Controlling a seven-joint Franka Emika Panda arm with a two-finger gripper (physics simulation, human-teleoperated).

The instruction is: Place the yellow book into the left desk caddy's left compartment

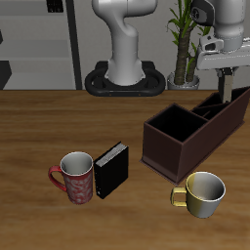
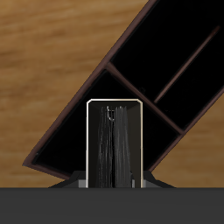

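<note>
The yellow book (image 1: 226, 90) hangs upright in my shut gripper (image 1: 226, 78), above the far end of the left desk caddy (image 1: 171, 151), which is dark maroon-brown, open-topped and angled on the table. In the wrist view the book (image 2: 114, 144) shows edge-on, with a pale rim and a dark middle. It is over the caddy's (image 2: 70, 109) slotted end, close to an inner divider. The book looks clear of the caddy's rim; I cannot tell which slot is below it. The caddy's big square section lies nearer the table's front.
A thick black book (image 1: 111, 169) stands upright beside a red mug (image 1: 73, 176) near the table's front. A yellow mug (image 1: 202, 190) sits just in front of the caddy. A potted plant (image 1: 184, 44) and the robot base (image 1: 125, 78) are at the back.
</note>
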